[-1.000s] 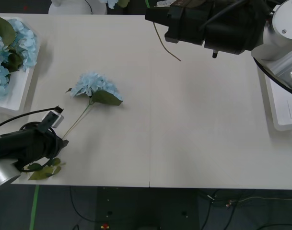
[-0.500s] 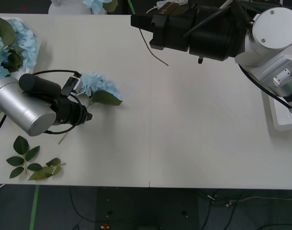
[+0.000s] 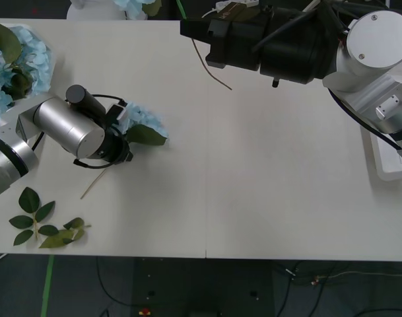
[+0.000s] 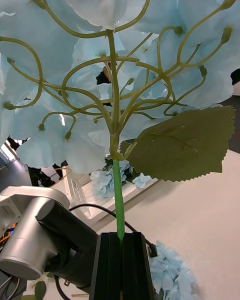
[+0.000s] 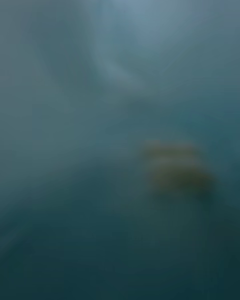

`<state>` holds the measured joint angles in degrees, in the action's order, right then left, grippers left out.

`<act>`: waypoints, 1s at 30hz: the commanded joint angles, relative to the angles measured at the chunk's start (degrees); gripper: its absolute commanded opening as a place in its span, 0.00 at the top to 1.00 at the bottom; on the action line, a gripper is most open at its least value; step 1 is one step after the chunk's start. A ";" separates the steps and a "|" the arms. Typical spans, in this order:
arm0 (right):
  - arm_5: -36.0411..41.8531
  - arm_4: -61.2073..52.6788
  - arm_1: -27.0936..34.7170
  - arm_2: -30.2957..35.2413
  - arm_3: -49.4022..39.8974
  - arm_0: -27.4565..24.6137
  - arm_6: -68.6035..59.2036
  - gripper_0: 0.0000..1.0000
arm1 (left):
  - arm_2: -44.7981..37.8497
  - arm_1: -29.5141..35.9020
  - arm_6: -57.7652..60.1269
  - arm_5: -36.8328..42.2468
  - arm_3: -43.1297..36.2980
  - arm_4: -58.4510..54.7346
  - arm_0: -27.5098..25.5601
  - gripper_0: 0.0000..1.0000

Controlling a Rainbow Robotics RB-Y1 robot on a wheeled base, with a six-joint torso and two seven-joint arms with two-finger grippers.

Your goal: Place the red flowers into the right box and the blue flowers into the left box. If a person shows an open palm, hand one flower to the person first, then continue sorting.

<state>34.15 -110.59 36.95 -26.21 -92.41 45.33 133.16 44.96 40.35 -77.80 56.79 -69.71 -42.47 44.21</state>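
Black fingers of the right gripper (image 4: 120,265) are pressed together on the green stem of a blue flower (image 4: 115,80), gripping it low so the bloom and its big leaf stand clear above the jaws; in the front view that arm reaches across the far side of the tabletop (image 3: 267,165), and the tan end of the stem (image 3: 210,69) hangs free below it, so the flower is held still in the air. Outward from there, the left gripper (image 3: 118,142) is down on the tabletop at a second blue flower (image 3: 144,122), its end at the stem beside the petals and leaf; whether its fingers are spread or pinched I cannot tell, since the arm's body hides them from the front and its own wrist view is a blur of blue, which suggests the camera is pressed close against the bloom. This second flower lies flat, its thin stem (image 3: 95,185) trailing toward the near edge; the gripper low at the stem beside the head looks like a reach for a pick-up. Several blue flowers (image 3: 16,66) already lie in the left box at the tabletop's left edge; a loose leaf sprig (image 3: 45,228) rests near the front corner, and the right box (image 3: 385,158) sits at the right edge, partly under the right arm.
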 commanded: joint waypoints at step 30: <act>-2.78 1.87 -1.70 -1.47 -2.16 0.02 1.58 1.00 | 2.24 0.17 -20.82 -8.36 10.82 -14.75 2.63 1.00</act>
<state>32.73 -109.30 36.72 -26.59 -92.45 45.32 133.23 46.27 40.44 -95.74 49.55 -57.98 -56.45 49.00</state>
